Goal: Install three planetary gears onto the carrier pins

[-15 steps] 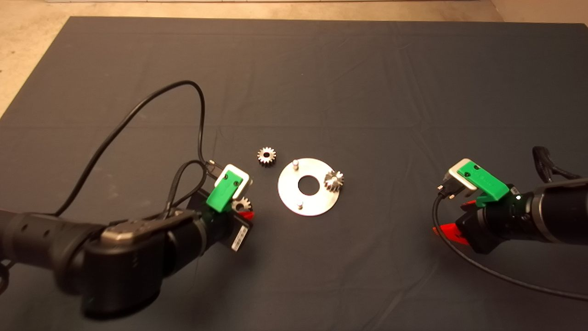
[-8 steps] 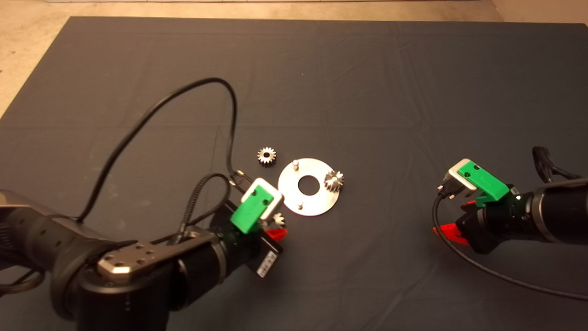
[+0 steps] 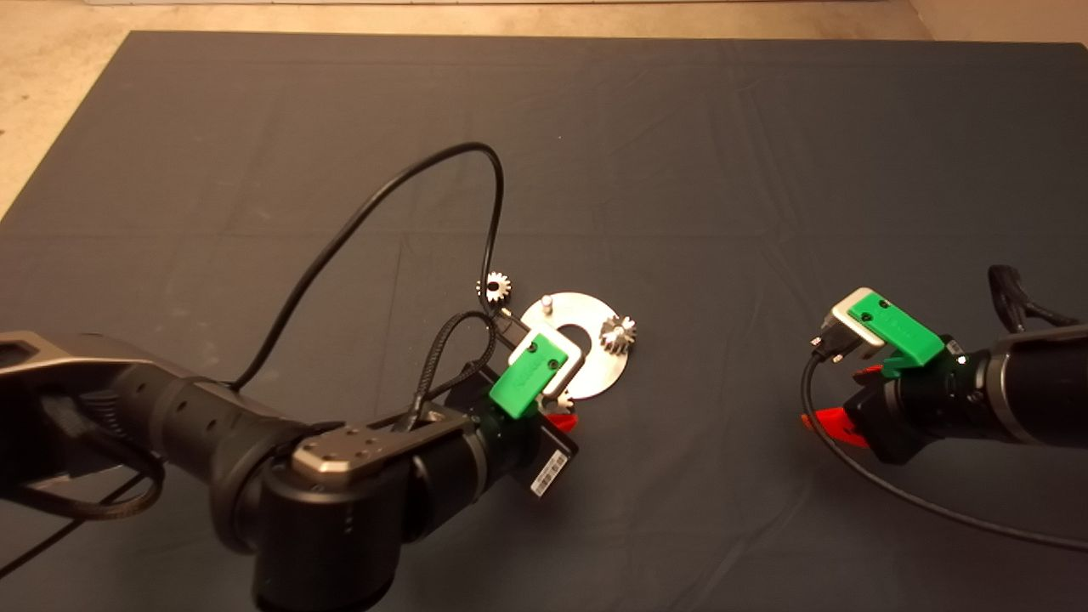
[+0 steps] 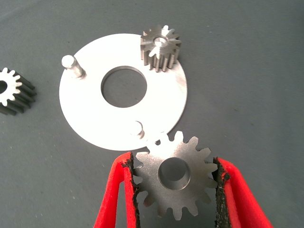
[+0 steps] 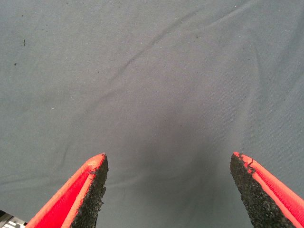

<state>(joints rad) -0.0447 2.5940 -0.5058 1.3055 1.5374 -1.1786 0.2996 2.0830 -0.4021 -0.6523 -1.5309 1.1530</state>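
One gear (image 4: pixel 160 47) sits on a pin at the disc's (image 4: pixel 95 118) upper right; the left tool (image 4: pixel 175 178) clamps a second gear (image 4: pixel 175 175) beside the lower pin (image 4: pixel 138 128); a third (image 4: pixel 12 90) lies at mid-left on the table. The right tool (image 5: pixel 168 190), fingers apart, idles.

**Camera arrangement: one overhead view, two wrist views**

My head camera looks down from above on the whole mat (image 3: pixel 765 153), with my arms entering from either side. My left wrist camera sits close over the disc (image 4: pixel 85 118), facing down past my left gripper (image 4: pixel 175 178); the same disc (image 3: pixel 608 370) appears small in the head view. My right wrist camera faces bare mat (image 5: pixel 152 71) at close range, past my right gripper (image 5: pixel 168 190).
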